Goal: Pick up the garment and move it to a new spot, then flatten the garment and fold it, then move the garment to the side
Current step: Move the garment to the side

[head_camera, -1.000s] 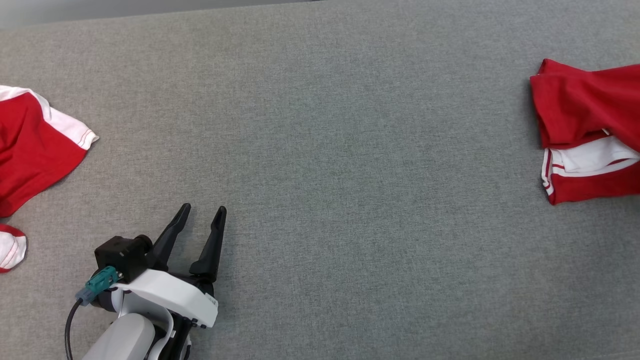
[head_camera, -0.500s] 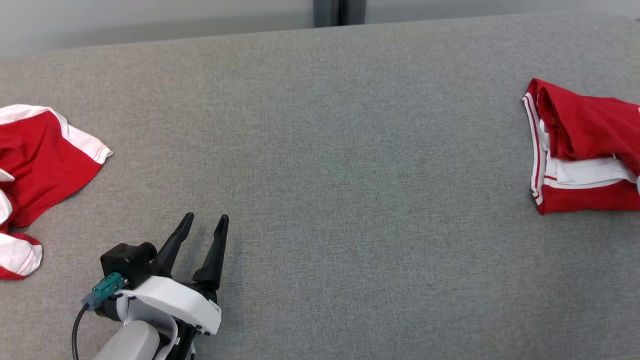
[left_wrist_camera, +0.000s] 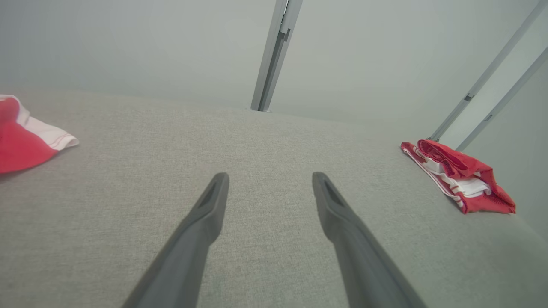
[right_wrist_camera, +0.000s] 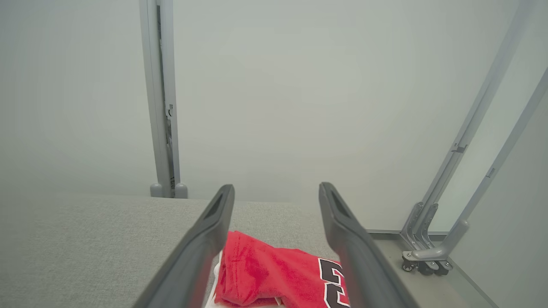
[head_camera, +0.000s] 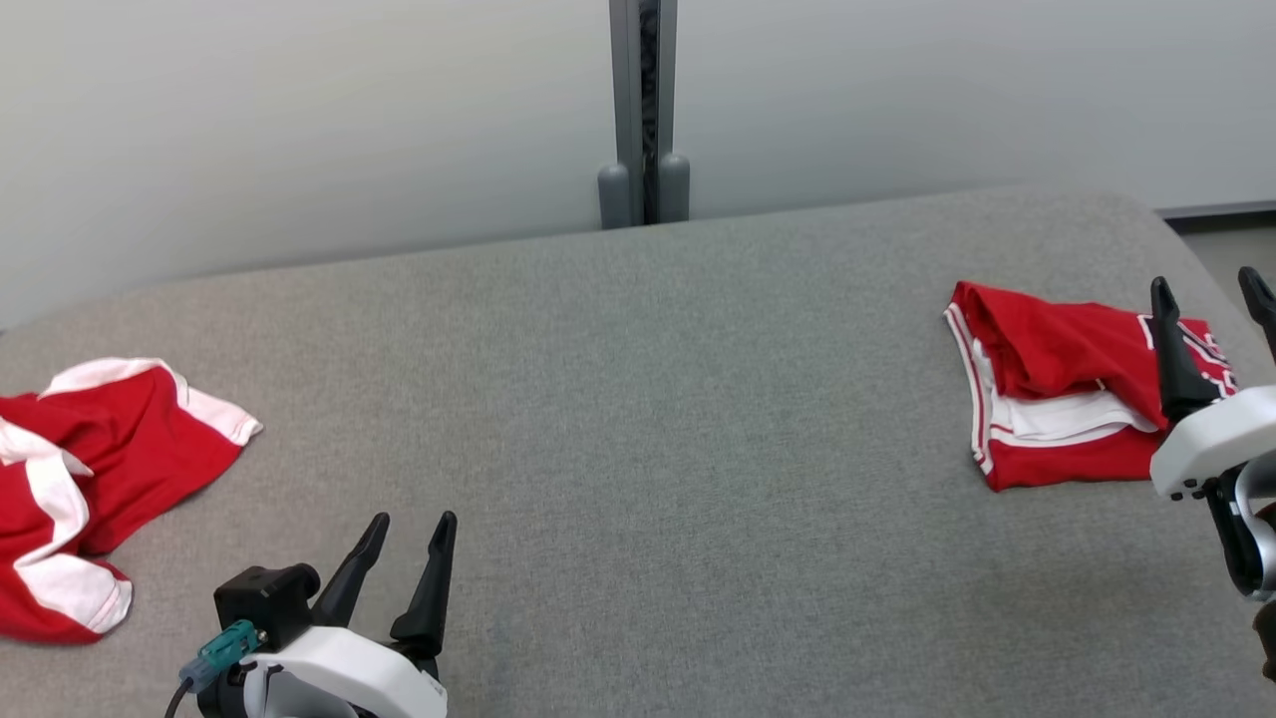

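A grey fabric-covered counter [head_camera: 648,429] runs from left to right, with a pale wall [head_camera: 299,130] behind its far edge and a grey upright post [head_camera: 643,110] at the middle of that wall.

The folded garment [head_camera: 1057,344], red with white trim, lies near the counter's right end, towards the far side. Its layers are stacked unevenly, with a white band showing between the red folds. In the right wrist view a black and white print [right_wrist_camera: 332,282] shows on its upper layer.

The right pincer [head_camera: 1202,281] is at the right edge of the head view, its fingers spread wide and holding nothing. One finger crosses in front of the garment's right end. In the right wrist view the cloth lies below and between the two fingers; they do not touch it.

The left pincer [head_camera: 413,521] is near the counter's front edge on the left, also open and empty, over bare grey fabric, well apart from the folded garment.

A second, crumpled garment [head_camera: 100,449], red with white panels, lies loose at the counter's left end, to the left of the left pincer and not touching it.
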{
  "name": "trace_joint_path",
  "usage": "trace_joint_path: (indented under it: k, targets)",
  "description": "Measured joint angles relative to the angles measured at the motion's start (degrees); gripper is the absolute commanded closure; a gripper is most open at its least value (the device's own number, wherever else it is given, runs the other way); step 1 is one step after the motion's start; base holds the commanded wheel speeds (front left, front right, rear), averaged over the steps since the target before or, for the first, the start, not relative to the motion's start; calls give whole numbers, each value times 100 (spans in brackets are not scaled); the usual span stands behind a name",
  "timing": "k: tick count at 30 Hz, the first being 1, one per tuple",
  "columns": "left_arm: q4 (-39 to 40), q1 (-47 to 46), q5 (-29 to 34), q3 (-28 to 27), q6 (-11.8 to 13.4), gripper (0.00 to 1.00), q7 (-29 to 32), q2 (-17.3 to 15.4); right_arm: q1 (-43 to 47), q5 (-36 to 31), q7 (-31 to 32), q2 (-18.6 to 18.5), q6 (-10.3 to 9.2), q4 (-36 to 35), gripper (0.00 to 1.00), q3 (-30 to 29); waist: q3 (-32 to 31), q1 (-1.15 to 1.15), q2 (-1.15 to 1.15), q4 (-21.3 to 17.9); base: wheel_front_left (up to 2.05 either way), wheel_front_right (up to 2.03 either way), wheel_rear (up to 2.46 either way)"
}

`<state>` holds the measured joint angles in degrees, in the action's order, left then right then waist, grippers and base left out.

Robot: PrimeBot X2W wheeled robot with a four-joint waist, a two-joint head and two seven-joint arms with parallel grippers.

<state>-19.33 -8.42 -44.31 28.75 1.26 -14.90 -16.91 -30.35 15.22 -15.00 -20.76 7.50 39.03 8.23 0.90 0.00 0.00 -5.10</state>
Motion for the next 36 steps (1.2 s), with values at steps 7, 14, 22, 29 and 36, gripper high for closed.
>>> trace_joint_path:
  k: [7,14,22,29,36]
  targets:
    - [125,143,104,-193,81,0,-1,23,801,556,1,-189,0,-1071,0,153,-391,0,0,6,0,0,0]
    - [316,344,309,-487,162,0,-8,123,1716,761,1,-97,0,-2061,0,-144,-618,0,0,233,0,0,0]
    - [421,628,592,-822,230,0,-9,235,2834,826,1,326,0,-2972,0,-598,-821,0,0,570,0,0,0]
    - [525,839,939,-1093,182,0,-8,371,3482,641,1,756,0,-3326,0,-659,-903,0,0,720,0,0,0]
    - [717,1088,1451,-1459,191,0,-8,620,3729,491,1,1056,0,-3414,0,-689,-874,0,0,732,0,0,0]
